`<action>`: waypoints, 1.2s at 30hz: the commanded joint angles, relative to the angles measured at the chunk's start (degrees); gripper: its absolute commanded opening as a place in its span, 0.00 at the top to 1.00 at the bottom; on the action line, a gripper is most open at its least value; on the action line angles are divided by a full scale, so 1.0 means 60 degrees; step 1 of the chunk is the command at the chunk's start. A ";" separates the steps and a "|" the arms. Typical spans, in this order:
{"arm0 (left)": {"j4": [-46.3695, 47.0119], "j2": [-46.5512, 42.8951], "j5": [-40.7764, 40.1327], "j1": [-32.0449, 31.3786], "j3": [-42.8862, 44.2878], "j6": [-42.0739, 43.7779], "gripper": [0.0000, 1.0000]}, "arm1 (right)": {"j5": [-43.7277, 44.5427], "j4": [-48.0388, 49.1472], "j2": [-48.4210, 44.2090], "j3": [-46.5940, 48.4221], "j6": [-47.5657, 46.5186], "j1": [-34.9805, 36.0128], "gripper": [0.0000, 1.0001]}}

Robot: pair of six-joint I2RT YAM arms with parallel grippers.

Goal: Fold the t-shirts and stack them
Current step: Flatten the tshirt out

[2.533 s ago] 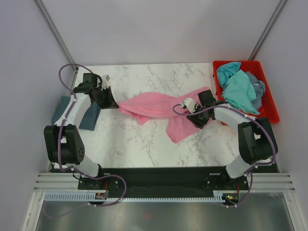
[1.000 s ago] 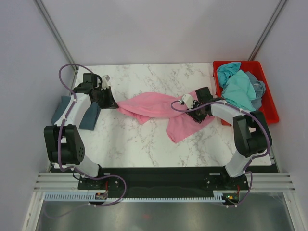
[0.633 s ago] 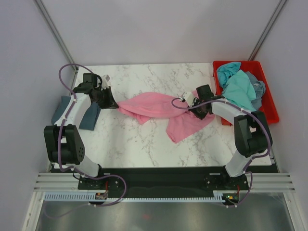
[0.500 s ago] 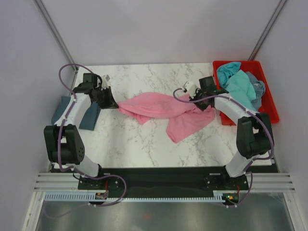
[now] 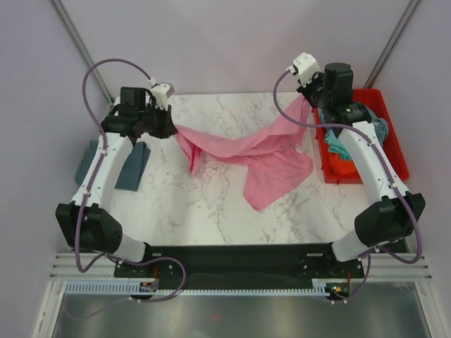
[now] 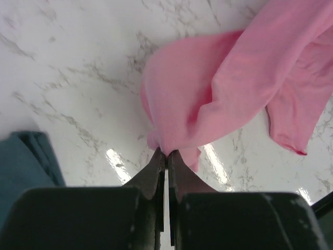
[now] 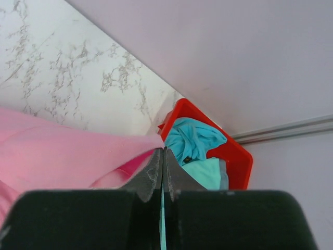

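The pink t-shirt [image 5: 246, 151] hangs stretched between both grippers, its lower part still draped on the marble table [image 5: 211, 204]. My left gripper [image 5: 173, 128] is shut on one bunched end of the pink t-shirt [image 6: 223, 99], the cloth pinched at my left gripper's [image 6: 166, 152] tips. My right gripper [image 5: 306, 105] is raised near the red crate, shut on the other edge of the pink t-shirt [image 7: 62, 151], which is nipped at my right gripper's [image 7: 163, 149] tips. A folded slate-blue t-shirt [image 5: 130, 169] lies at the table's left edge.
The red crate [image 5: 394, 151] at the right back holds turquoise t-shirts [image 7: 192, 140] and a grey-blue one [image 5: 380, 127]; my right arm crosses over it. The slate-blue t-shirt [image 6: 21, 166] shows at the lower left of the left wrist view. Grey walls close off the back.
My right gripper shut on the pink t-shirt's right edge, then rose toward the back by the crate. The left arm lifted its end too, so the shirt now hangs stretched between them.
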 commanded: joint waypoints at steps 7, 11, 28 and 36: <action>0.0305 -0.1391 -0.0828 -0.0216 0.3583 0.1533 0.98 | 0.0378 0.0324 -0.1401 0.1634 0.0888 -0.0219 1.00; 0.0217 -0.1684 -0.1254 -0.0216 0.4143 0.1637 0.98 | 0.0291 0.0514 -0.2119 0.1973 0.1533 -0.0307 1.00; -0.2198 -0.5038 0.0501 -0.0202 0.3982 0.2209 0.98 | -0.0427 -0.0465 -0.6015 0.2791 0.3306 -0.0322 1.00; -0.3283 -0.5816 0.1572 -0.0158 0.1993 0.2178 0.98 | -0.0617 -0.1565 -0.6412 0.1847 0.3483 -0.0322 1.00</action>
